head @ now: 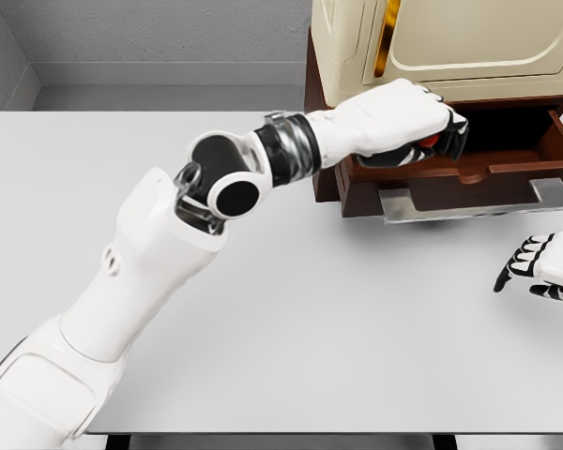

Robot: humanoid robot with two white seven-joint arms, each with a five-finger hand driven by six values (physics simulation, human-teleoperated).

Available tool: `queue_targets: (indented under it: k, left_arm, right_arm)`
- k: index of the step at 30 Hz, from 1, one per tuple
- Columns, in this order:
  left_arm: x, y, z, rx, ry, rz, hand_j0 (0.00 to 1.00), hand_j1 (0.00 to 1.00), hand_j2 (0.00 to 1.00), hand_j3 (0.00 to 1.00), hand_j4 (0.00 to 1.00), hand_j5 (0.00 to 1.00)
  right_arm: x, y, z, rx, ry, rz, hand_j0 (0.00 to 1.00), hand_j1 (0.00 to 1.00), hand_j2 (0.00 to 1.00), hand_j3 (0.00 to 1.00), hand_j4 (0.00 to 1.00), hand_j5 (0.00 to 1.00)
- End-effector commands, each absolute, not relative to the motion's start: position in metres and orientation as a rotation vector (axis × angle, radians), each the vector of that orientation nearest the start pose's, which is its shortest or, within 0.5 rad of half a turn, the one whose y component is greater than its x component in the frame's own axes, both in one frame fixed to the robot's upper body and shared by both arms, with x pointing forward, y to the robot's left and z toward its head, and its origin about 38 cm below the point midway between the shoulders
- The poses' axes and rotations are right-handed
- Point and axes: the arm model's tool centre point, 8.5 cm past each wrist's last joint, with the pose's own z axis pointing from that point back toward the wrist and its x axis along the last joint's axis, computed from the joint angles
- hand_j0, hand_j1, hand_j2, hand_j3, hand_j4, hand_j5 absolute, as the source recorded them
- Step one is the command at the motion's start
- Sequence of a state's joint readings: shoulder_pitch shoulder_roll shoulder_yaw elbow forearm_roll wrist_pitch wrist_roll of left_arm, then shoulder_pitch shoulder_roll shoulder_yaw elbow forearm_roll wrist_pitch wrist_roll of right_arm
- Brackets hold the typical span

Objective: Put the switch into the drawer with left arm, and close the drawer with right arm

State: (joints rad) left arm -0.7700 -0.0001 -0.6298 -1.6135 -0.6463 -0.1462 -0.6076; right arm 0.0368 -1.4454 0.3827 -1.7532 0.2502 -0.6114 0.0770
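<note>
The left arm [122, 309] enters from the lower left corner and crosses the white table [310, 356] on a diagonal, upward and to the right. Its elbow joint [227, 187] stands above the middle of the table. From there the forearm runs almost level toward the brown drawer unit.

The left hand [394, 127] is over the left part of the open drawer [507, 164]. Its fingers are curled downward and close around the switch [441, 142], a dark object with a red part, of which only a small piece shows under the hand. The switch is at the level of the drawer opening, above the inside of it. If it already touches the drawer bottom cannot be told. The back of the hand is just below the cream appliance [450, 47] that stands on top of the unit, so the room above the hand is narrow.

The drawer is pulled out toward the robot. Its front board carries a flat grey metal handle [469, 202], which hangs over the table surface. To the right of the hand the inside of the drawer is dark and free up to its right wall.

The right hand [544, 267] shows at the right edge of the picture, low, near the table. Its fingers are spread and hold nothing. It is well apart from the drawer front, with bare table between them. The wide table area in the front and on the left is also bare.
</note>
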Motion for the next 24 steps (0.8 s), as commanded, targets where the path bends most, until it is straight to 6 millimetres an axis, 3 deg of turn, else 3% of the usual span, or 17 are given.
queue_targets:
  k: [1, 8, 9, 10, 13, 24]
  left_arm:
    - [0.410, -0.028, 0.307, -0.286, 2.568, 2.455, 0.43, 0.43, 0.43, 0.43, 0.43, 0.43]
    - [0.414, -0.033, 0.312, -0.307, 2.531, 2.467, 0.48, 0.48, 0.48, 0.48, 0.48, 0.48]
    - [0.414, -0.033, 0.315, -0.320, 2.549, 2.438, 0.59, 0.59, 0.59, 0.59, 0.59, 0.59]
    - [0.413, -0.035, 0.315, -0.328, 2.577, 2.399, 0.76, 0.76, 0.76, 0.76, 0.76, 0.76]
    - [0.418, -0.035, 0.323, -0.370, 2.669, 2.281, 1.00, 1.00, 1.00, 1.00, 1.00, 1.00]
    - [0.421, -0.035, 0.323, -0.413, 2.684, 2.259, 1.00, 1.00, 1.00, 1.00, 1.00, 1.00]
  right_arm:
    - [0.299, -0.413, 0.222, -0.358, -1.305, 2.028, 0.60, 0.60, 0.60, 0.60, 0.60, 0.60]
    - [0.299, -0.413, 0.222, -0.360, -1.305, 2.030, 0.60, 0.60, 0.60, 0.60, 0.60, 0.60]
    - [0.299, -0.413, 0.222, -0.360, -1.305, 2.030, 0.60, 0.60, 0.60, 0.60, 0.60, 0.60]
    - [0.299, -0.413, 0.223, -0.362, -1.306, 2.030, 0.60, 0.60, 0.60, 0.60, 0.60, 0.60]
    - [0.299, -0.413, 0.223, -0.362, -1.306, 2.030, 0.60, 0.60, 0.60, 0.60, 0.60, 0.60]
    - [0.299, -0.412, 0.223, -0.361, -1.308, 2.029, 0.60, 0.60, 0.60, 0.60, 0.60, 0.60]
